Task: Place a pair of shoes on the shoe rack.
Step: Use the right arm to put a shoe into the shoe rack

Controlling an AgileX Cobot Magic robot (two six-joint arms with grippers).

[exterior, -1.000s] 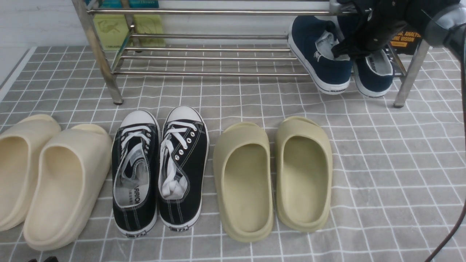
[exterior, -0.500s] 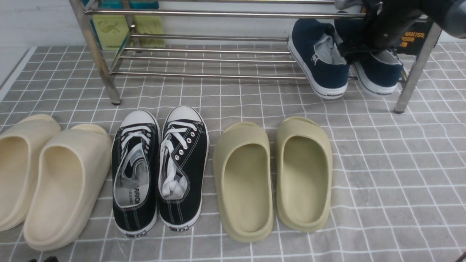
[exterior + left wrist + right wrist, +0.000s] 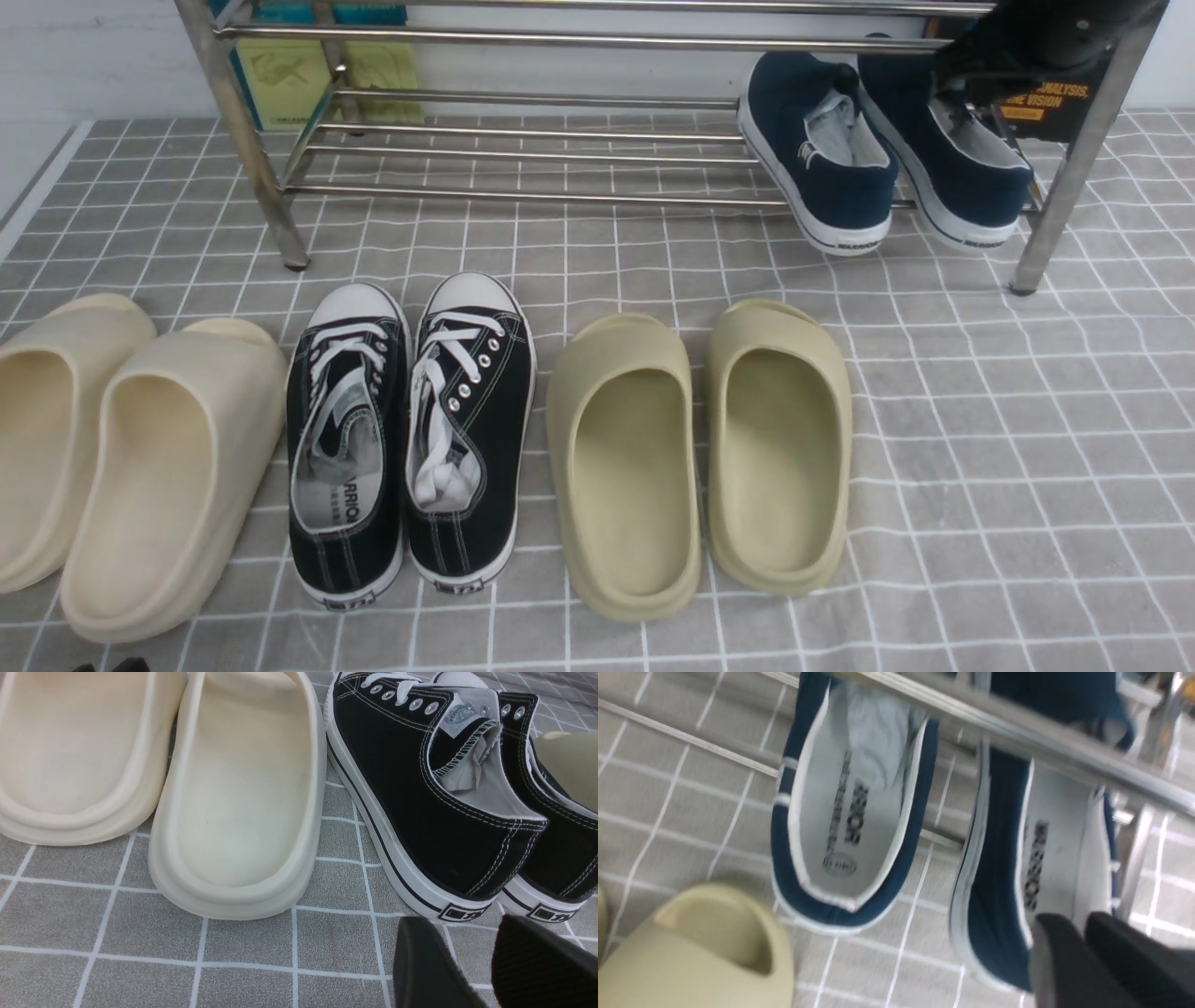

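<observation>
Look to the upper right of the front view for the pair: inner navy slip-on (image 3: 854,191) and outer navy slip-on (image 3: 990,191), both on the lower tier of the shoe rack (image 3: 560,41). Placed side by side, toes back beneath the upper bars, heels projecting past the lower front bar toward the camera. Note the long axes, slanting from upper left to lower right in the front view, roughly crosswise to the bars.

Find the right claw (image 3: 1080,935) near the outer shoe's opening, narrow, with fingertips nearly together and apparently without a hold on either shoe. From there, look down and slightly right in the front view for the outer heel, and farther left for the inner shoe. Count the right arm as much the nearer. Leave the left claw (image 3: 467,933) out of this step: parted fingers, nothing between, well apart from the rack, beside the heels of the black lace-up sneakers (image 3: 434,812).

Judge placement as essentially done, with only a small heel adjustment or withdrawal likely remaining. For a heel push, aim back along the outer shoe's long axis rather than across it. For withdrawal, clear the collar first, then pass the upper bars and corner leg (image 3: 1088,154). Beware of snagging the soft lining, twisting the heel outward or bumping the rack.
</observation>
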